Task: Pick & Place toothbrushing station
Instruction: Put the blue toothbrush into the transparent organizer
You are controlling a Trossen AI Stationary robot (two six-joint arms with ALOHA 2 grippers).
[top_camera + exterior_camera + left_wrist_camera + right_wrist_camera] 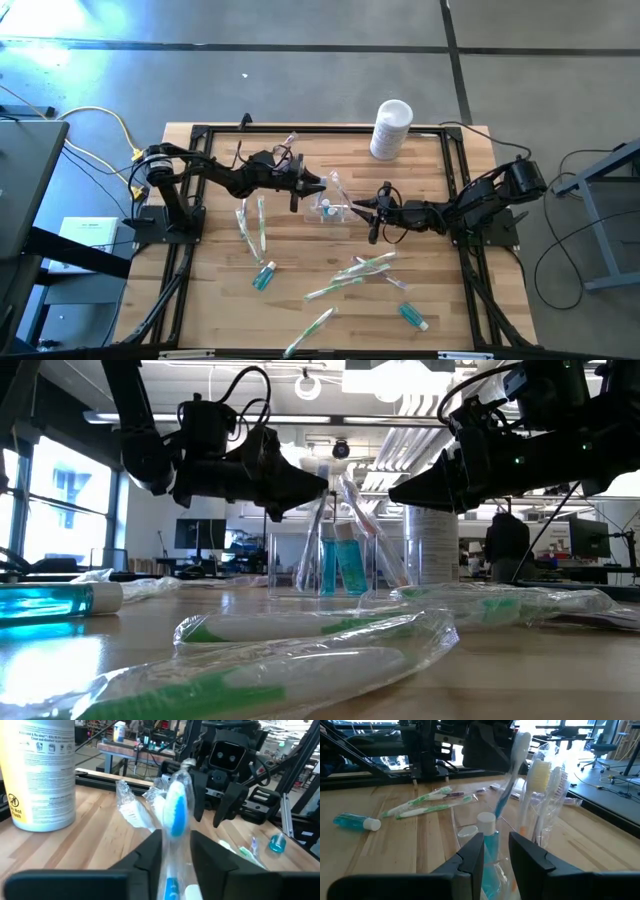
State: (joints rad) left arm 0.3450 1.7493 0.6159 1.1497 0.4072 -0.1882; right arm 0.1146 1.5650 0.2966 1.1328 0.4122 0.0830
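At table centre I see the clear cup [328, 208], upright, already holding two teal tubes [343, 563] and several wrapped toothbrushes [540, 785] that lean out of its rim. My left gripper [314, 186] hovers just beside the cup on its left, fingers closed to a narrow gap on a white-blue toothbrush [175, 815] in clear wrap, whose head stands up between the fingers. My right gripper [362, 209] reaches in from the opposite side, level with the cup; its fingers are parted by a small gap with a capped teal tube in the cup showing between them, and I cannot tell whether they touch it. Loose stock lies on the wooden table [210, 300]: green toothbrushes [362, 266] near the front centre, two more [252, 228] under the left arm, one teal tube [264, 276] front left and another [413, 317] front right. A white canister [390, 129] stands at the back edge.
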